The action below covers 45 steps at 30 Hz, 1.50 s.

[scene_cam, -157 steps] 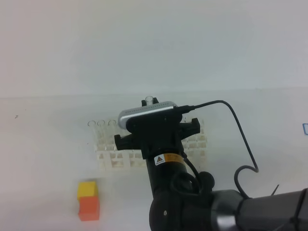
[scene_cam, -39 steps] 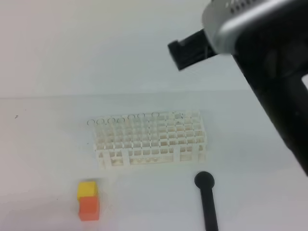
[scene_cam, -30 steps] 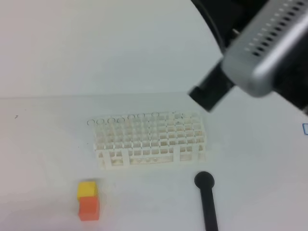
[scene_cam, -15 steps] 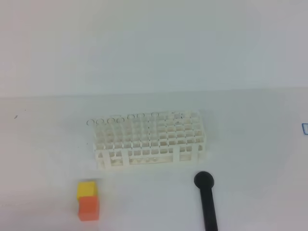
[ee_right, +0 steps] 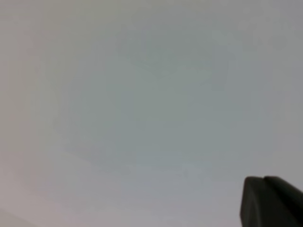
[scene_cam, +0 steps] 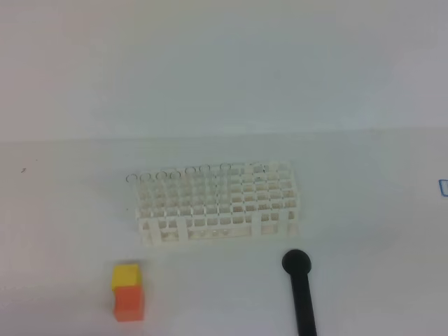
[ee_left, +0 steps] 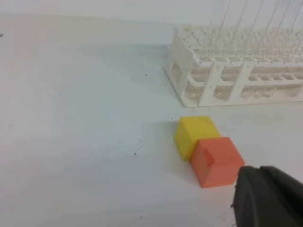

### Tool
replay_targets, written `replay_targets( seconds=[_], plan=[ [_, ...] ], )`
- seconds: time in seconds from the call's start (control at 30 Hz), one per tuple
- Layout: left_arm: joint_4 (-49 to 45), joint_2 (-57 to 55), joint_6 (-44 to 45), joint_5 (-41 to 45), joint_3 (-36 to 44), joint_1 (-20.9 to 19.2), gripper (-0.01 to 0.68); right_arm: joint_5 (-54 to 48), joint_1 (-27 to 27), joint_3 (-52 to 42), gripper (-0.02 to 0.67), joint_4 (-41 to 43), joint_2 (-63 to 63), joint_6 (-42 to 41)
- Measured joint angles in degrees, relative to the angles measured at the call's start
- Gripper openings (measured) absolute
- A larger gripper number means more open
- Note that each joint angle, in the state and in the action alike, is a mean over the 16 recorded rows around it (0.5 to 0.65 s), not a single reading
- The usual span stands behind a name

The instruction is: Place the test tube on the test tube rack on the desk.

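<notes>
The white lattice test tube rack (scene_cam: pixel 220 203) stands on the white desk (scene_cam: pixel 70 231) in the middle of the exterior view. Several clear test tubes (scene_cam: pixel 225 168) stand in its back row, with only their round rims and faint walls showing. No arm or gripper shows in the exterior view. In the left wrist view the rack (ee_left: pixel 236 80) is at the upper right, with thin tubes (ee_left: pixel 246 19) rising from it. One dark finger (ee_left: pixel 267 196) of my left gripper shows at the lower right corner. The right wrist view shows only a blank grey surface and one dark finger (ee_right: pixel 270 201).
A yellow block joined to an orange block (scene_cam: pixel 128 290) lies at the front left of the rack, also in the left wrist view (ee_left: pixel 208 149). A black round-headed stick (scene_cam: pixel 299 294) lies at the front right, running off the lower edge.
The right arm, earlier over the rack, has risen to the upper right and left the exterior view. The rack, blocks and stick have not moved.
</notes>
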State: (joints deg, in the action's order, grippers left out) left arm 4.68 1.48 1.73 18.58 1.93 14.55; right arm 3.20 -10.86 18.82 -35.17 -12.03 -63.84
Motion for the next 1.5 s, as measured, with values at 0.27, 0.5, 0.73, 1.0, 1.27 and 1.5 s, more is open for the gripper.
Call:
replay_targets(
  seconds=[0.27,0.5,0.73,1.0,1.27,1.5],
  plan=[
    [-0.01,0.00,0.00,0.00,0.00,0.00,-0.001,-0.18,4.37,-3.00,-0.001,-1.65,3.73,0.09],
    [0.00,0.00,0.00,0.00,0.00,0.00,-0.001,-1.37,7.83,-6.73,-0.001,4.98,6.00,11.95],
    [0.00,0.00,0.00,0.00,0.00,0.00,-0.001,-8.06,11.43,-12.72,-0.001,19.09,9.82,34.87],
    [0.02,0.00,0.00,0.00,0.00,0.00,-0.001,-15.96,12.53,-18.49,-0.001,32.37,12.45,55.12],
    [0.02,0.00,0.00,0.00,0.00,0.00,-0.001,-19.27,10.68,-20.41,-0.001,36.13,12.69,60.49],
    [-0.01,0.00,0.00,0.00,0.00,0.00,-0.001,-21.90,8.96,-20.40,-0.001,36.63,12.69,60.99]
  ],
)
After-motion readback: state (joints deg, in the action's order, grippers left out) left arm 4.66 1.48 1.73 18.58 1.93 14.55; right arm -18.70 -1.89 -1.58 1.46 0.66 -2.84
